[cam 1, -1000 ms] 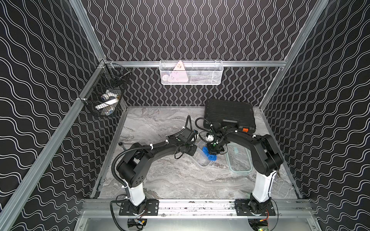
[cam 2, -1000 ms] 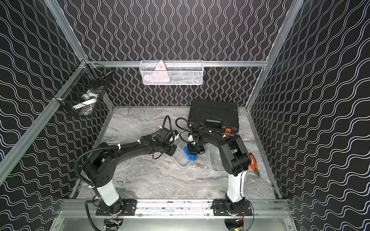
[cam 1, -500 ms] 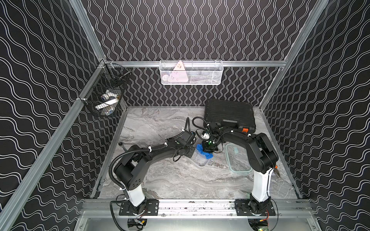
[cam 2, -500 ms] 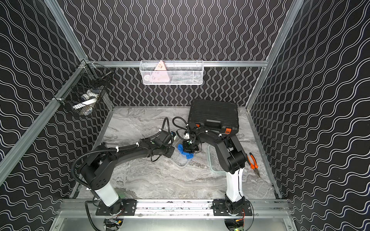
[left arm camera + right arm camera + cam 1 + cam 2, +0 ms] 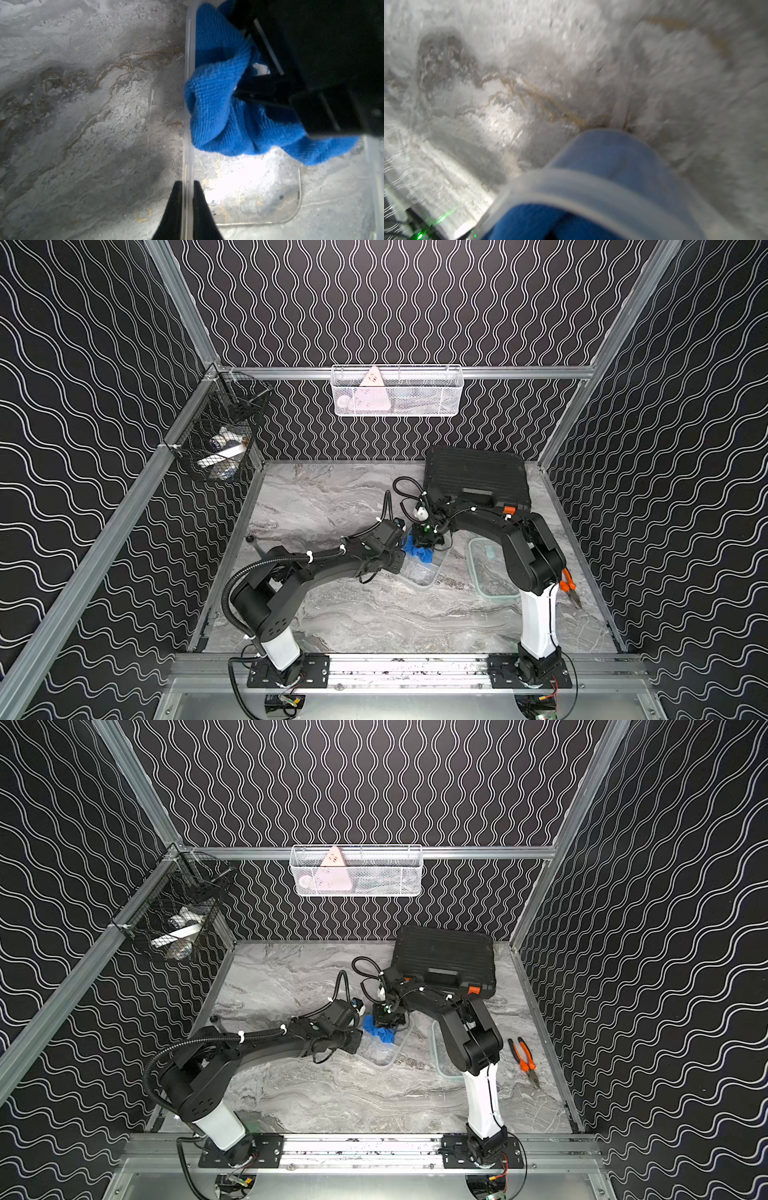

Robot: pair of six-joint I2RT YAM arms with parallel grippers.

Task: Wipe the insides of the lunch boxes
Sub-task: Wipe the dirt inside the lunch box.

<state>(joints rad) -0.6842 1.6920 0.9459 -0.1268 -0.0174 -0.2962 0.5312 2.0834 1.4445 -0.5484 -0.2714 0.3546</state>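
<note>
The clear lunch box [image 5: 420,574] [image 5: 383,1054] lies open mid-table. My left gripper [image 5: 187,185] is shut on its thin side wall [image 5: 188,124], one finger inside and one outside. My right gripper [image 5: 424,540] [image 5: 385,1020] points down into the box's far end, shut on a crumpled blue cloth [image 5: 417,552] [image 5: 379,1032] [image 5: 218,108]. In the right wrist view the cloth [image 5: 533,224] bulges against the box's rounded wall [image 5: 581,185]; that view is blurred. The lid [image 5: 492,593] [image 5: 441,1069], clear with a pale green rim, lies flat to the right of the box.
A black ribbed case [image 5: 478,477] with orange latches sits at the back right, close behind the right wrist. Orange-handled pliers [image 5: 523,1056] lie by the right wall. A white mesh basket [image 5: 397,391] and a black wire basket [image 5: 220,443] hang on the walls.
My right gripper has dragged the blue cloth leftward inside the box. The left arm and the held box have barely moved.
</note>
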